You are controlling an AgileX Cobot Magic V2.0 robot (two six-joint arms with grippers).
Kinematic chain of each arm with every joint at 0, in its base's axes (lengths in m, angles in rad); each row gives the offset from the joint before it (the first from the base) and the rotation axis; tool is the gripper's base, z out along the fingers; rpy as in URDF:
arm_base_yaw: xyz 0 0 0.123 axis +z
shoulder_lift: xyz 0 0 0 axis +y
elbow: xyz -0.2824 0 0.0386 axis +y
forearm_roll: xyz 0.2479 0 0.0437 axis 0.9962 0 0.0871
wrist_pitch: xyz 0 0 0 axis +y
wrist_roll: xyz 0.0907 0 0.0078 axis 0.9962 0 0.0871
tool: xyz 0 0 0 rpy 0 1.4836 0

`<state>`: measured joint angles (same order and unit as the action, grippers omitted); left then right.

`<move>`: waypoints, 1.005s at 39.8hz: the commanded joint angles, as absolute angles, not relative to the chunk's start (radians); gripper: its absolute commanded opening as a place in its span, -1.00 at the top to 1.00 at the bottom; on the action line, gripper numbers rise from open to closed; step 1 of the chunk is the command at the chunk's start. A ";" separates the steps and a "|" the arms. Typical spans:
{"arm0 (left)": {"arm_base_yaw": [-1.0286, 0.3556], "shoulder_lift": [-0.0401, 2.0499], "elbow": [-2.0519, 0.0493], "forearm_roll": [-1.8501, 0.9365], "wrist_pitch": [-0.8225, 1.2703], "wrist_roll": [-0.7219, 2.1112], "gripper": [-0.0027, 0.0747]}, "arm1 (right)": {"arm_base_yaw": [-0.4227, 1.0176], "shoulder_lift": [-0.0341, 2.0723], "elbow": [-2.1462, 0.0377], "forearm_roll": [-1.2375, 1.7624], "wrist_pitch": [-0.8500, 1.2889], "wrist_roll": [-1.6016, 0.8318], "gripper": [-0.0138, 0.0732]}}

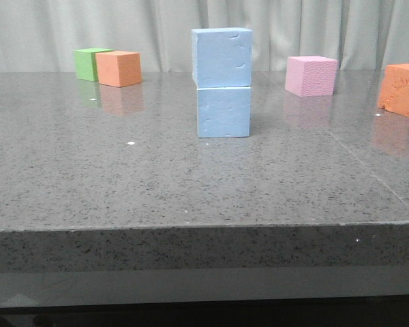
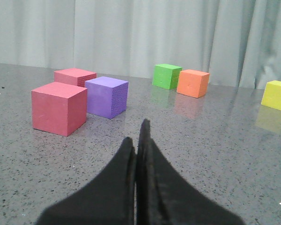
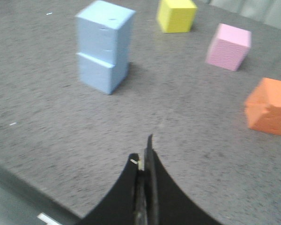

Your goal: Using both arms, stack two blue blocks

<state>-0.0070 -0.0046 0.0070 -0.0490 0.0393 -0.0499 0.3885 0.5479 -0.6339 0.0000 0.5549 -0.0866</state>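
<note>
Blue blocks stood stacked, both claws closed on nothing.
Front: the top block (image 1: 221,57) sat on the bottom block (image 1: 223,112), pink cube (image 1: 311,75) right of the stack. Left wrist: left gripper (image 2: 137,145) pressed closed, empty, green cube (image 2: 166,76) beyond. Right wrist: right gripper (image 3: 143,157) closed, empty, well apart from the stack.

Right gripper (image 3: 144,157) fingers pressed together, nothing between them, hanging over the grey table (image 3: 56,140). Upper blue block (image 3: 105,29) sits on lower blue block (image 3: 102,71), slightly offset. Beyond the stack: yellow cube (image 3: 176,15). Pink cube (image 3: 228,46) and orange cube (image 3: 269,107) well apart from the stack.
</note>
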 commanded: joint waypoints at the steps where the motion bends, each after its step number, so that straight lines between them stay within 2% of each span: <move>1: -0.006 -0.022 0.008 -0.056 -0.042 -0.060 0.98 | 0.319 0.486 -0.537 0.000 0.307 -0.095 0.84; 8: -0.006 -0.022 0.008 -0.056 -0.042 -0.060 0.98 | 0.196 0.301 -0.227 0.061 -0.063 -0.094 0.84; 12: -0.006 -0.022 0.008 -0.056 -0.042 -0.060 0.98 | 0.152 0.191 -0.105 0.069 -0.135 -0.094 0.84; 22: -0.006 -0.022 0.008 -0.056 -0.042 -0.060 0.98 | 0.054 0.021 0.023 0.072 -0.133 -0.084 0.84; 26: -0.006 -0.022 0.008 -0.056 -0.042 -0.060 0.98 | 0.038 -0.027 0.022 0.072 -0.048 -0.084 0.84; 40: -0.006 -0.022 0.008 -0.056 -0.040 -0.060 0.98 | 0.038 -0.027 0.022 0.072 -0.030 -0.084 0.84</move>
<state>-0.0070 -0.0046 0.0070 -0.0490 0.0410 -0.0499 0.0422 -0.0100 0.0277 0.0659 0.0446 -0.0824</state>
